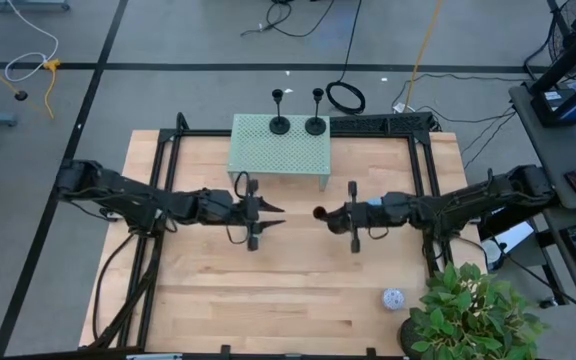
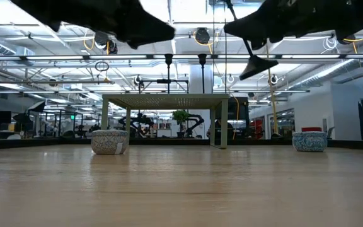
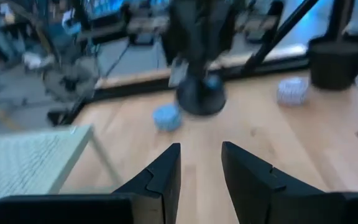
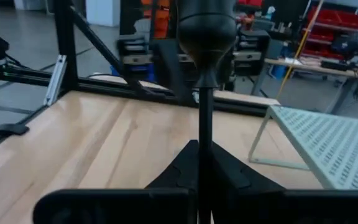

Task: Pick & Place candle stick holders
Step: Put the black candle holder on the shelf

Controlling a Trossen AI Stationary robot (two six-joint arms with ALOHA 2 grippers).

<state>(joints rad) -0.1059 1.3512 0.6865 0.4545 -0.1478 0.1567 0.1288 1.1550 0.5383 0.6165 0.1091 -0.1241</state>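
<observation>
Figure. Both arms were raised over the wooden table [image 1: 268, 300], in front of the pale green perforated stand [image 1: 280, 150]. The right gripper [image 1: 330, 215] was clamped on the thin stem of a third candle stick holder [image 4: 205, 37], carried tilted with its base hanging below the gripper and its cup end up, leaning toward the left arm. The left gripper [image 1: 273, 216] faced it from a short gap away, its fingers [image 3: 160, 180] parted narrowly and holding nothing. Two candle stick holders [image 1: 280, 124] stood upright, near each other, along the stand's far edge. A blue speckled puck [image 3: 165, 116] and a whitish speckled puck [image 1: 393, 298] lay on the table, clear of the stand; the whitish one sat near the potted plant [image 1: 473, 315].

Risks, as judged: the hold was on a slim stem, so the heavy base could swing or slip during transfer toward the stand. The two grippers sat close, and an advance by either could knock the holder. Placement near the standing pair could topple them, and a tilted release on the perforated top could leave the holder fallen.
</observation>
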